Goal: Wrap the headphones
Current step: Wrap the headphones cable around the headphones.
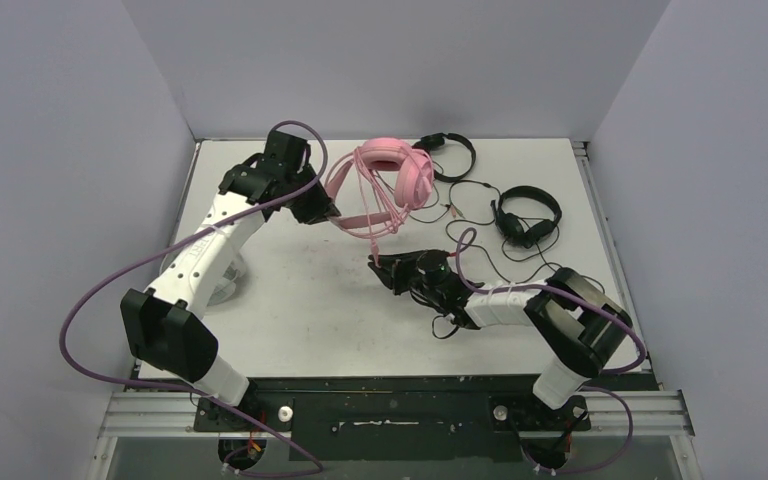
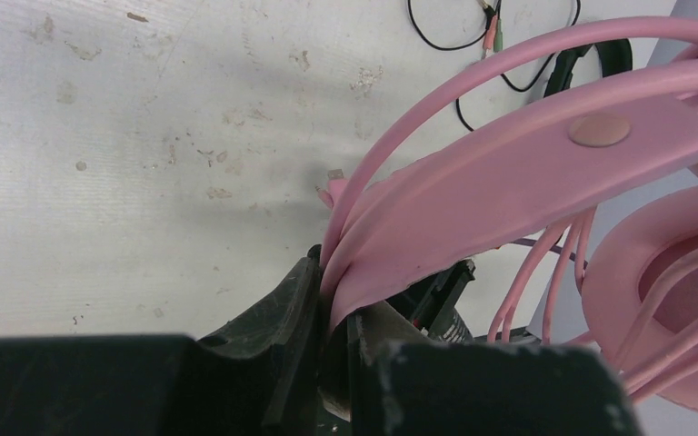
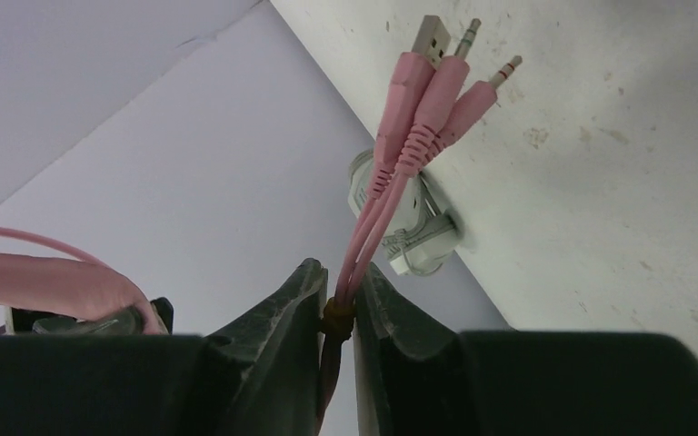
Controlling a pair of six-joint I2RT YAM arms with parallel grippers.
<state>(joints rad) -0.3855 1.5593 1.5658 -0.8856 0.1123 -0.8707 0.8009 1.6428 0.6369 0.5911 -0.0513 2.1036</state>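
The left arm stretches forward over the table (image 1: 290, 300), elbow raised. The left tool (image 2: 332, 291) is clamped on the band of the pink headphones (image 1: 392, 168), held up near the far middle. The right arm lies low, reaching leftward. The right tool (image 3: 338, 291) pinches the pink cable (image 3: 363, 238) just below its plugs (image 3: 436, 64).

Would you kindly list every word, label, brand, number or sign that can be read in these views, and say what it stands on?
No text can be read in any view.
On the pink headphones: plain headband, no brand visible.
On the pink cable and its plugs: no markings legible.
On the left arm's white link: faint dark marks, too small to read.
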